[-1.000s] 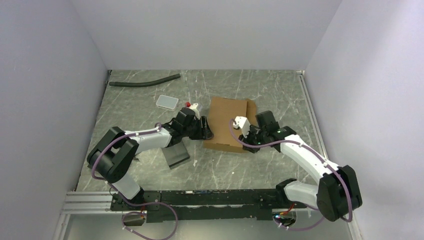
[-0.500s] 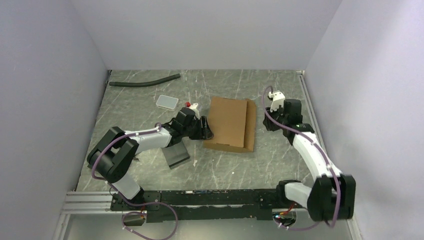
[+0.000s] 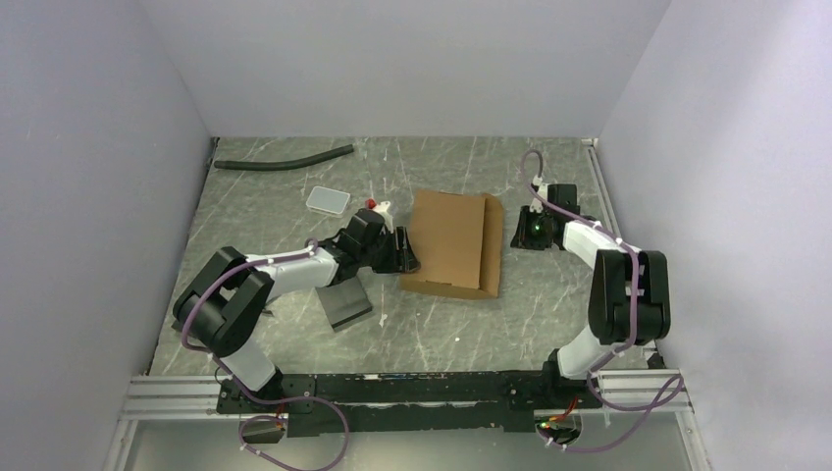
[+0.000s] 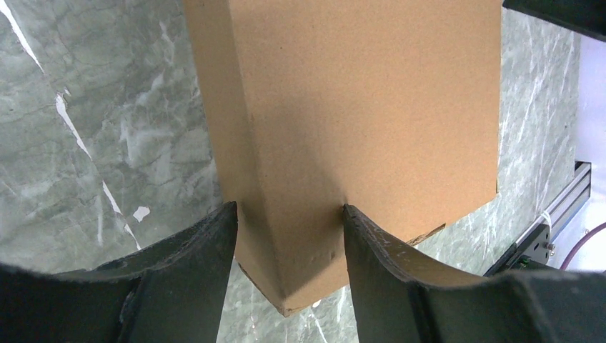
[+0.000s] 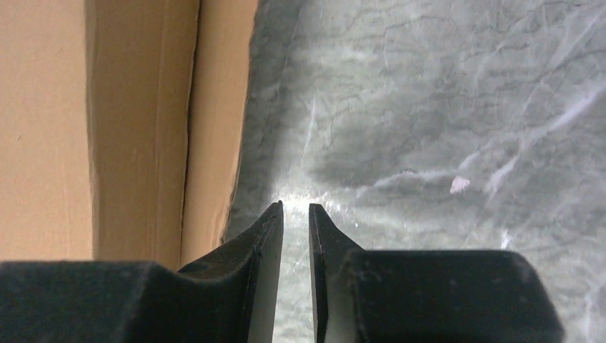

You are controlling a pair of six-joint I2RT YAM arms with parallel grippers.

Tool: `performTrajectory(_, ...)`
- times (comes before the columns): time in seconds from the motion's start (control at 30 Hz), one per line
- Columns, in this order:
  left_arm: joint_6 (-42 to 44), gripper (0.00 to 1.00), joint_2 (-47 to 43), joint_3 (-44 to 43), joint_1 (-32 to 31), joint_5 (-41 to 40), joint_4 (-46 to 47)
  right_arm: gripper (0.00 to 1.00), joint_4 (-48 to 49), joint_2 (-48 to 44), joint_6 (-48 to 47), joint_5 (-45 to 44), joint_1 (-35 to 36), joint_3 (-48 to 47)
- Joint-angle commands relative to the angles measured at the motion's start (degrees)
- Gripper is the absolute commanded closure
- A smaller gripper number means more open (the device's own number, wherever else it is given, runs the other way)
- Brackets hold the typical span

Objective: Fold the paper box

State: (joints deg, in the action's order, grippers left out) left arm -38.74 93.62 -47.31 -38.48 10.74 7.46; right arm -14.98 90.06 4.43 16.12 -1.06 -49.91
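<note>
The folding looks mostly done: the paper box (image 3: 449, 243) lies about mid-desk (image 3: 432, 334) as a shallow, closed brown shape, though a creased strip along its right side seems not yet pressed home, which is probably what is left. The left end effector (image 4: 287, 209) grips the box's near-left corner, a finger on each face. The right end effector (image 5: 296, 207) hangs over bare desk just beside that strip, its fingers a slit apart and empty.

Your three views
One high, looking down; two wrist close-ups; all share the plain brown cardboard paper box (image 3: 449, 240).
</note>
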Motion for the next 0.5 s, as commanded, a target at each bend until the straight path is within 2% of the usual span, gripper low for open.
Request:
performTrajectory(0.0, 1.9, 0.4, 2.6, -1.2, -0.3, -1.0, -6.6, 0.77, 1.4, 3.8, 4.0, 4.7, -0.4, -3.0)
performTrajectory(0.07, 2.0, 0.4, 2.7, -1.6, -0.3, -0.8, -6.6, 0.78, 1.0, 4.1, 4.0, 7.7, -0.3, -2.9)
performTrajectory(0.33, 2.3, 0.4, 4.6, -3.1, -0.2, 0.2, -6.7, 0.84, -1.0, 2.6, 5.7, 28.7, 0.8, -2.6)
performTrajectory(0.4, 2.6, 0.4, 5.0, -3.6, -0.3, 0.1, -7.3, 0.84, -0.6, 0.9, 5.7, 32.0, 2.0, -1.9)
performTrajectory(0.47, 3.2, 0.4, 5.6, -4.8, -0.3, 0.0, -8.6, 0.85, -1.0, -0.7, 5.2, 30.3, 3.2, -1.3)
